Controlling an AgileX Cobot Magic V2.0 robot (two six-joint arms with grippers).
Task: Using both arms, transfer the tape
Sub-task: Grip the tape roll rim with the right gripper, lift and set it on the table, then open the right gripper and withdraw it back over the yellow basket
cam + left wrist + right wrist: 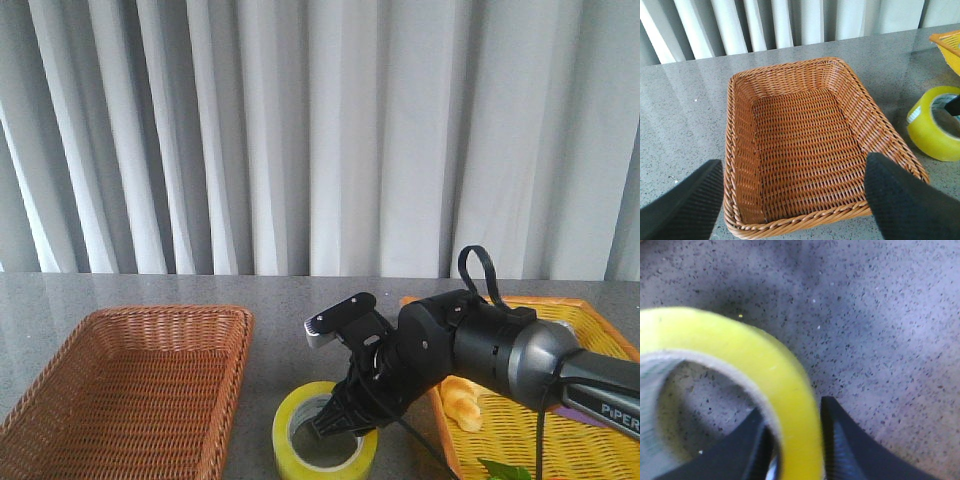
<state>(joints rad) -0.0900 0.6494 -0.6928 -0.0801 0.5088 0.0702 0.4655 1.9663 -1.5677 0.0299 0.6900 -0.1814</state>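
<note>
Right black gripper (799,450) straddles the wall of the wide yellow tape roll (325,441) tilted on the grey speckled table (270,310), fingers narrow around it; open to release it before backing away

From the left wrist we look down into a rectangular brown woven wicker basket (805,150) standing on a speckled grey stone tabletop (685,115), framed between the left gripper's (795,200) two spread black ribbed fingers (900,200). Beside the basket, apart from it, is a wide roll of translucent yellow tape (935,125), tilted in the right gripper's fingers. We see the corner of an orange-yellow tray (947,42) beyond the roll and pale pleated curtains (780,22) behind the table.
</note>
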